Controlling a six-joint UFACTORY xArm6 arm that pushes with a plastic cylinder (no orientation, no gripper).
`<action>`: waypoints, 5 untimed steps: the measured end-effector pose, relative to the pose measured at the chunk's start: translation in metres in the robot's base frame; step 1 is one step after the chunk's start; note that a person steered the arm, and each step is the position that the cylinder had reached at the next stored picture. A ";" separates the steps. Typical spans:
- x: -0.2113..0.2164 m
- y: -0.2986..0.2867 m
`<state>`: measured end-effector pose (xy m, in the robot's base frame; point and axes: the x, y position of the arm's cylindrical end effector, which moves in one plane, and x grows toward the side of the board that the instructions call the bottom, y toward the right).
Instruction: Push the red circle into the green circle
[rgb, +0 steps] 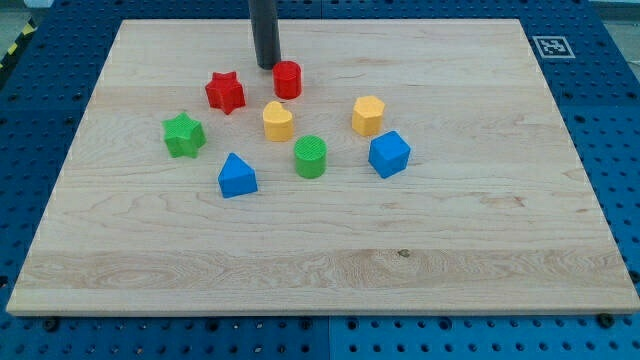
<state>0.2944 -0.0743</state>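
Wooden bench (480, 240) is lying on a blue pegboard, and my tip (266, 66) is standing upright just beside the red circle (287, 79), at its upper left; no pincer is showing. Green circle (310, 157) is sitting well below, with the yellow heart-like block (278, 121) lying between them; red star (225, 92), green star (184, 135), blue triangle (237, 176), yellow hexagon (367, 116) and blue cube (389, 154) are ringing them.

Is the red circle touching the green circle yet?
No, the red circle sits apart from the green circle, nearer the view's top, with my tip just to its left.
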 end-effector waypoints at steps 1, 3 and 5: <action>0.021 0.001; 0.019 0.032; 0.027 0.050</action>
<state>0.3212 -0.0240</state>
